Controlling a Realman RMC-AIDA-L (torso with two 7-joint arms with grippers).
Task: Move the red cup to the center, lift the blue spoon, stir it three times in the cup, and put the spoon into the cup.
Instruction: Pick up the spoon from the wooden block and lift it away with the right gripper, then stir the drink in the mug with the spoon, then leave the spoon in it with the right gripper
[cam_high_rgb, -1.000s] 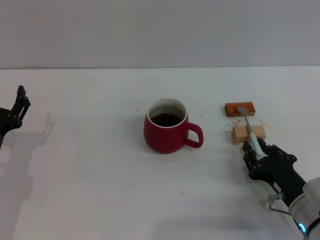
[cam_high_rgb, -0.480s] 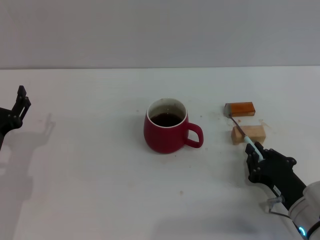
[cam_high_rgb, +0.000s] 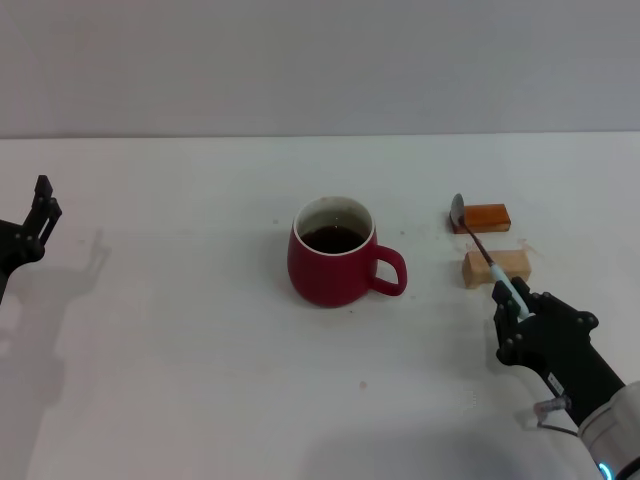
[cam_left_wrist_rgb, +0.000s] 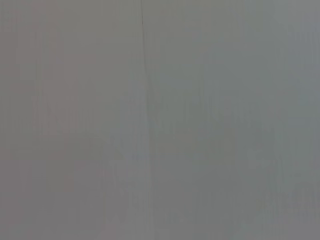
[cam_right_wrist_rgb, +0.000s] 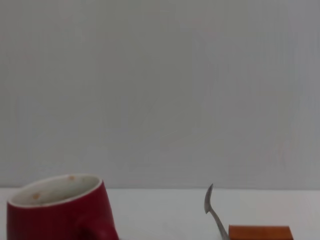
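Glossy ceramic red cup (cam_high_rgb: 331, 259); metal-bowled blue spoon (cam_high_rgb: 484, 254).

The red cup (cam_high_rgb: 333, 257) stands upright at the center, holding dark liquid, handle pointing right. The blue spoon (cam_high_rgb: 487, 254) is tilted, bowl raised, to its right.

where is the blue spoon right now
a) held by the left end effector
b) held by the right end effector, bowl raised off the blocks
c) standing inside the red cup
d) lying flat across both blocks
b: the right end effector grips the blue spoon by its handle, and the bowl points up above the orange block, outside the red cup.
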